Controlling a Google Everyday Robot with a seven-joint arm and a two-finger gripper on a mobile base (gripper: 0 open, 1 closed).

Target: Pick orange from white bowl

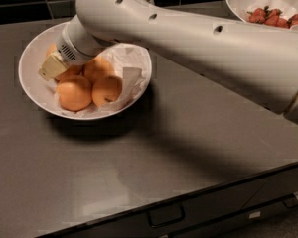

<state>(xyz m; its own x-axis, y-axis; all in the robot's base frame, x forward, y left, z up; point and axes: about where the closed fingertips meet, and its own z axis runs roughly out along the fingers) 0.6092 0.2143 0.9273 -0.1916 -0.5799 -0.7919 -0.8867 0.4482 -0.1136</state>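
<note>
The robot's gripper (50, 67) hangs low inside the white bowl (31, 66) near the back-left corner of a dark grey desk (198, 133). Whether the claw is released or clenched cannot be told from this angle. The pale arm (203, 46) reaches in from the right edge, crossing above the back half of the desk and the bowl's far rim. The orange (68, 73) lies in the bowl directly under the wrist and is mostly hidden by it. 3 smaller oranges (74, 94) sit packed beside it on crumpled white paper (131, 73), toward the bowl's front and middle. A second white bowl of strawberries (273, 15) stands at the back-right corner, well apart. A drawer handle (166, 216) shows below the front edge.
</note>
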